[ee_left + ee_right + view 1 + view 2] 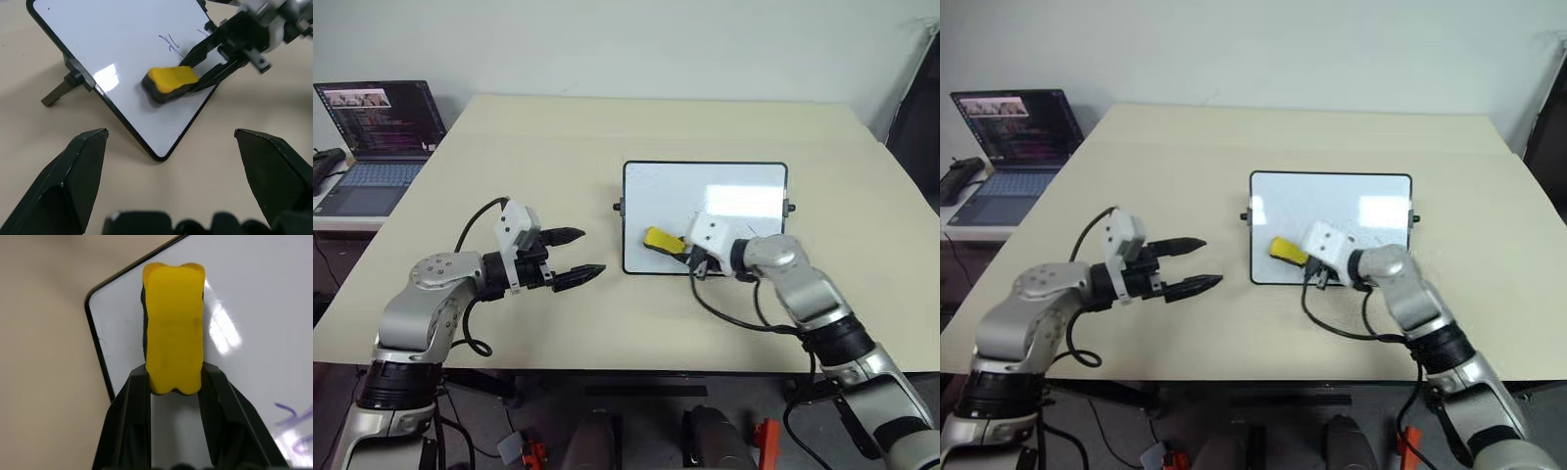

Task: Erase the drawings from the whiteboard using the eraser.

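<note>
Two black fingers of the right gripper (173, 382) rise close to the wrist camera, clamped on the near end of the eraser (173, 325), a small bright yellow block with a dark underside. They pinch it from both sides, and the block juts out past their tips over the near left corner region of the whiteboard (666, 201), a glossy white rectangular panel with a thin dark frame, rounded corners and small black knobs at its sides. From the head camera the eraser (662, 240) sits low on the board's left half, just above the near edge; whether its underside presses on the surface or hangs a little above it cannot be told.

Thin dark-blue marker drawings (172, 43) show on the white surface just beyond the eraser, near the right gripper's fingers; a few more strokes lie at the edge of the right wrist view.

Off to the left, well apart from the board, the left gripper (575, 257) hovers over the table (538, 147), a broad pale beige top, with its two black fingers spread wide and nothing between them, pointing towards the board.

At the far left, beside the table, an open dark laptop (377, 137) with a lit screen stands on a lower surface.
</note>
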{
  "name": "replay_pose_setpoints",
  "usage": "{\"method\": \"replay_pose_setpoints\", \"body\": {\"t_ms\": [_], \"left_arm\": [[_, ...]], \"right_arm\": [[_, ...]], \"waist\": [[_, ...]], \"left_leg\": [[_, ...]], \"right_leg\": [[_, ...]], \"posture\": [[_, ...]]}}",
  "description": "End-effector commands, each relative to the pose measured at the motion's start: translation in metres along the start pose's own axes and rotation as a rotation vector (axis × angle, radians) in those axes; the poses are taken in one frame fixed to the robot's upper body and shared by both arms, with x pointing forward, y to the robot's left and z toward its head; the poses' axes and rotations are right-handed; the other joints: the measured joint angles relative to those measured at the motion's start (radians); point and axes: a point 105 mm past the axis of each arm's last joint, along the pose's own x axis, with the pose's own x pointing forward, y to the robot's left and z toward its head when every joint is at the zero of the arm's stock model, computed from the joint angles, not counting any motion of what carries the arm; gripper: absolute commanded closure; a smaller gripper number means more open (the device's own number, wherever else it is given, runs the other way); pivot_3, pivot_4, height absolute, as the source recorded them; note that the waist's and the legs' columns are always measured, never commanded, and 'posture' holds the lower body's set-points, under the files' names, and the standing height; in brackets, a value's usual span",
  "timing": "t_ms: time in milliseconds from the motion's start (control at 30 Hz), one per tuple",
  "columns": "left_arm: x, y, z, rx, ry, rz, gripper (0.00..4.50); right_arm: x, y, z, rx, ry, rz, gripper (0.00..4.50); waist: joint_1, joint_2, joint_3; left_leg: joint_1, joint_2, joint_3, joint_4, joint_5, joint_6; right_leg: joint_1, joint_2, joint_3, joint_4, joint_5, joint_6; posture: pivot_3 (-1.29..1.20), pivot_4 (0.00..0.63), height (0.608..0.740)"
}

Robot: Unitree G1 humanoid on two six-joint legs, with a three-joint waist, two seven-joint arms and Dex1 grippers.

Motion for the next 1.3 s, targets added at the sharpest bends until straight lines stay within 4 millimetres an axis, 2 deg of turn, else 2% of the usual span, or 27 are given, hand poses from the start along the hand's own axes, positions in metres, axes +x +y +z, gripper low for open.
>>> {"method": "replay_pose_setpoints", "body": {"t_ms": [33,133,333,467,700,1300], "left_arm": [[-0.003,0.004,0.015,0.057,-0.031,0.003,0.00],[-0.005,0.006,0.024,0.096,-0.033,-0.003,0.00],[-0.006,0.009,0.032,0.134,-0.032,-0.008,0.00],[-0.005,0.010,0.031,0.139,-0.022,-0.015,0.00],[-0.003,0.009,0.031,0.149,-0.014,-0.026,0.00],[-0.002,0.009,0.035,0.164,-0.019,-0.028,0.00]], "right_arm": [[-0.050,-0.029,0.033,0.021,-0.115,-0.079,3.52],[-0.105,-0.053,0.025,0.053,-0.108,-0.183,3.52],[-0.155,-0.058,-0.021,0.073,0.090,-0.277,3.52],[-0.176,-0.060,-0.036,0.087,0.161,-0.319,3.52],[-0.183,-0.063,-0.041,0.094,0.189,-0.353,3.52],[-0.177,-0.066,-0.038,0.093,0.177,-0.348,3.52]], "waist": [[0.001,0.000,0.000],[0.007,0.000,0.000],[0.001,0.000,0.000],[-0.005,0.001,0.001],[-0.002,0.001,0.001],[0.000,0.001,0.001]], "left_leg": [[0.000,0.000,0.000,0.000,0.000,0.000],[-0.001,0.000,-0.001,-0.002,-0.001,-0.001],[-0.003,0.000,0.001,-0.003,-0.004,-0.002],[-0.002,0.000,0.004,-0.003,-0.004,-0.002],[-0.001,0.000,0.003,0.000,-0.004,-0.002],[-0.001,0.000,0.003,0.000,-0.003,-0.002]], "right_leg": [[0.000,0.000,-0.001,0.000,0.000,0.000],[0.000,0.000,-0.002,-0.003,-0.001,0.000],[0.000,0.000,-0.002,-0.007,-0.003,0.001],[0.000,0.000,0.000,-0.006,-0.003,0.001],[0.000,0.000,0.000,-0.004,-0.003,0.001],[0.000,0.000,0.000,-0.003,-0.003,0.001]], "posture": [[0.00,0.150,0.740],[0.00,0.150,0.740],[0.00,0.150,0.740],[0.00,0.150,0.740],[0.00,0.150,0.740],[0.00,0.150,0.740]]}}
